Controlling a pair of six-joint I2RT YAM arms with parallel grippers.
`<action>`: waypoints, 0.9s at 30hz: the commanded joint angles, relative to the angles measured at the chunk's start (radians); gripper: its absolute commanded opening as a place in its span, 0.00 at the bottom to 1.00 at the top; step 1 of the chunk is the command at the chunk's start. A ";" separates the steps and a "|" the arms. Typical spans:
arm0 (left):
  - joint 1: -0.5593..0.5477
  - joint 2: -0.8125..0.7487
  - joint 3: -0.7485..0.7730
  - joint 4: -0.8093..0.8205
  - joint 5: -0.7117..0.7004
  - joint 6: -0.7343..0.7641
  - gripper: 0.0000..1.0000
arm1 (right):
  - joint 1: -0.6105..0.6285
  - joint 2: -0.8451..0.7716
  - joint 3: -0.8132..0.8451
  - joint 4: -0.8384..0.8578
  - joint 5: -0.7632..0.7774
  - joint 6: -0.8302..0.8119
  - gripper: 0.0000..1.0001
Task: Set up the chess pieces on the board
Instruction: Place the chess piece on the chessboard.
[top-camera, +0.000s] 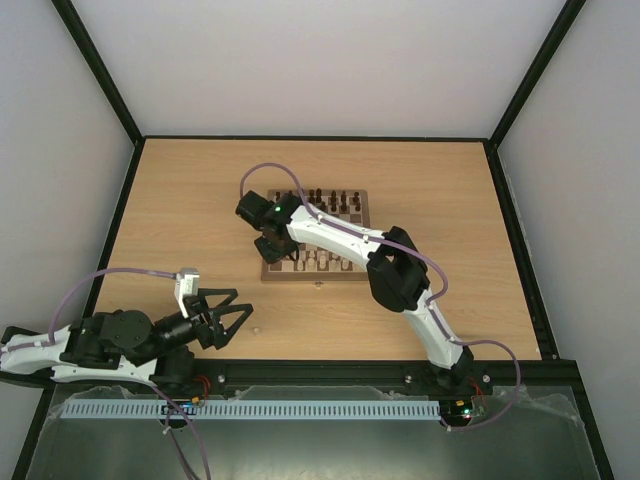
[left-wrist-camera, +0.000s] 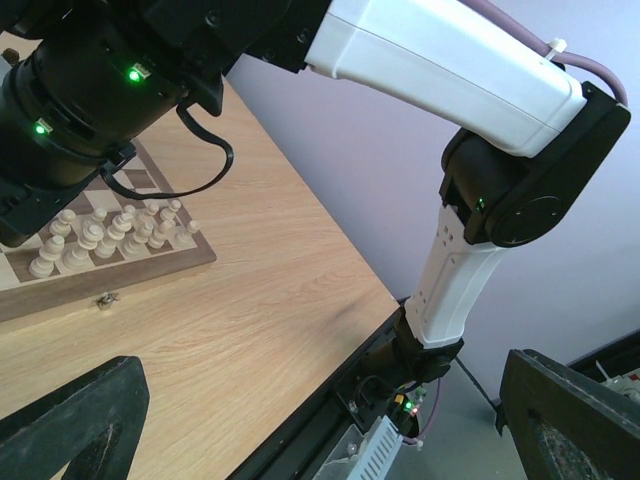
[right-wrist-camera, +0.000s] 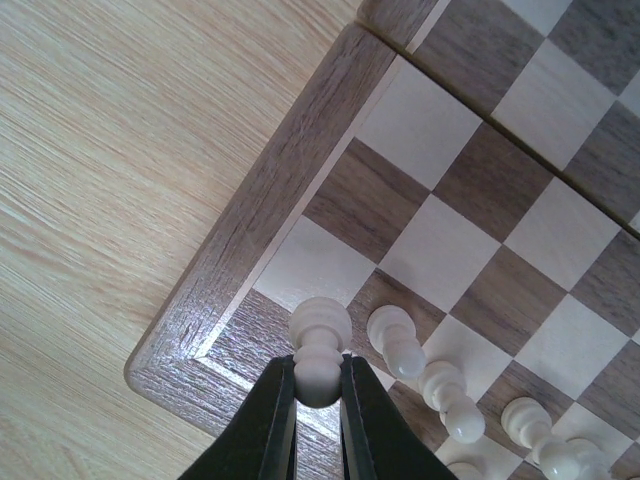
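Observation:
The board (top-camera: 313, 277) lies mid-table, with pale chess pieces (top-camera: 318, 262) along its near rows. My right gripper (top-camera: 268, 245) is over the board's near-left corner. In the right wrist view it (right-wrist-camera: 318, 385) is shut on the head of a pale pawn (right-wrist-camera: 320, 345), held upright over the dark corner square inside the border (right-wrist-camera: 270, 220). I cannot tell whether the pawn's base touches the square. More pale pieces (right-wrist-camera: 398, 345) stand just to its right. My left gripper (top-camera: 240, 322) is open and empty, well above the table's front left, away from the board.
Dark brown pieces (top-camera: 335, 200) stand along the board's far rows. In the left wrist view the board's latch (left-wrist-camera: 103, 299) faces the table's front edge, and the right arm (left-wrist-camera: 450, 60) spans above the board. Black rails edge the table (top-camera: 180, 200).

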 joint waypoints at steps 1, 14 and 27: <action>0.007 0.014 0.029 0.023 0.000 0.026 0.99 | -0.002 0.021 0.036 -0.084 -0.016 -0.025 0.02; 0.007 0.040 0.042 0.029 0.015 0.037 0.99 | -0.001 0.079 0.075 -0.090 -0.048 -0.038 0.02; 0.007 0.037 0.038 0.029 0.013 0.041 0.99 | -0.008 0.103 0.092 -0.099 -0.046 -0.046 0.02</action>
